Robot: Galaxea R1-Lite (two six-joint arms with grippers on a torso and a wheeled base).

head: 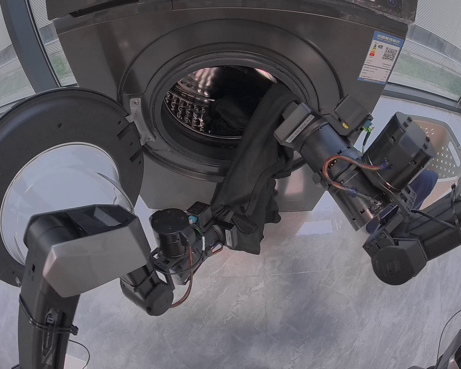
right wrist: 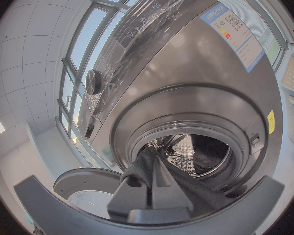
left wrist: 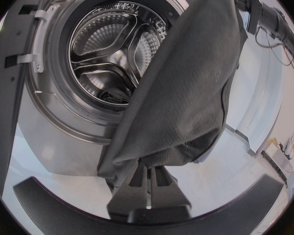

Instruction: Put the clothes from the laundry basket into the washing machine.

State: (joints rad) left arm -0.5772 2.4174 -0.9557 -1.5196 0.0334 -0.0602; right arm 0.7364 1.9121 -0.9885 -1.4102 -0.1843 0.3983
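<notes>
A black garment (head: 253, 175) hangs between both grippers in front of the washing machine (head: 102, 47). Its upper end is at the right side of the drum opening (head: 189, 106), where my right gripper (right wrist: 150, 175) is shut on a fold of the black garment (right wrist: 192, 188). Below the opening and well above the floor, my left gripper (left wrist: 149, 175) is shut on the lower hem of the black garment (left wrist: 186, 92). In the head view the left gripper (head: 236, 234) is half buried in cloth. Another dark garment (head: 229, 114) lies inside the drum (left wrist: 104, 46).
The round door (head: 56, 175) stands swung open to the left of the drum. A white laundry basket (head: 448, 152) sits on the floor at the right, with a blue cloth (head: 426, 184) in it. Bare tiled floor (head: 292, 303) lies in front of the machine.
</notes>
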